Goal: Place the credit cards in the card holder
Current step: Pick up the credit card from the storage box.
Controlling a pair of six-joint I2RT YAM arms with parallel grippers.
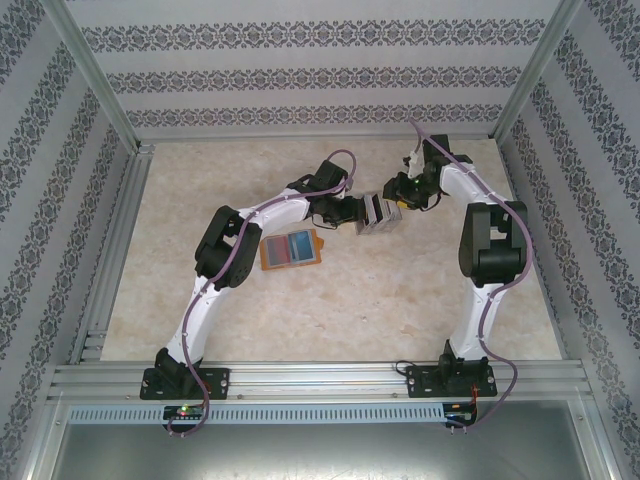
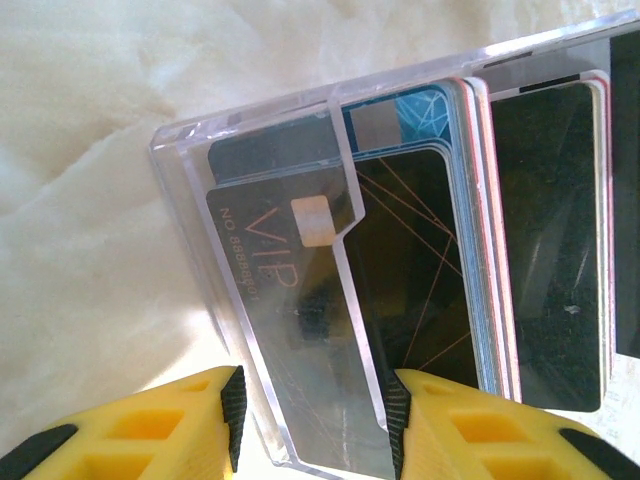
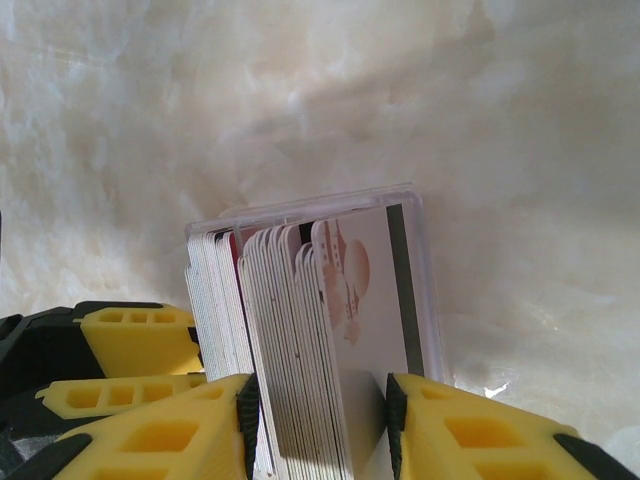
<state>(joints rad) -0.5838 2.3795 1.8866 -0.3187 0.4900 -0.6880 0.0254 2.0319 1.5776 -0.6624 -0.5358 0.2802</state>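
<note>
Top external: both arms meet over the middle of the table point(image 1: 420, 300), slightly toward its far edge. Left gripper point(image 2: 315, 415) is clenched on the clear case point(image 2: 190, 180). Right gripper point(image 3: 320, 420) is part open over the credit cards point(image 3: 300, 330) standing in it. Card holder point(image 1: 291, 249) lies open and flat, left of centre, apart from both. Cards look light, stiff and slick, so they'll likely fan or slide. I'd pinch a few by their flat faces near a short edge

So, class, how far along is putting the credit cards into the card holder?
Done: the card holder lies open on the table. In hand: left gripper clamps the clear case, right gripper holds nothing yet. Left: moving cards into the holder.
</note>
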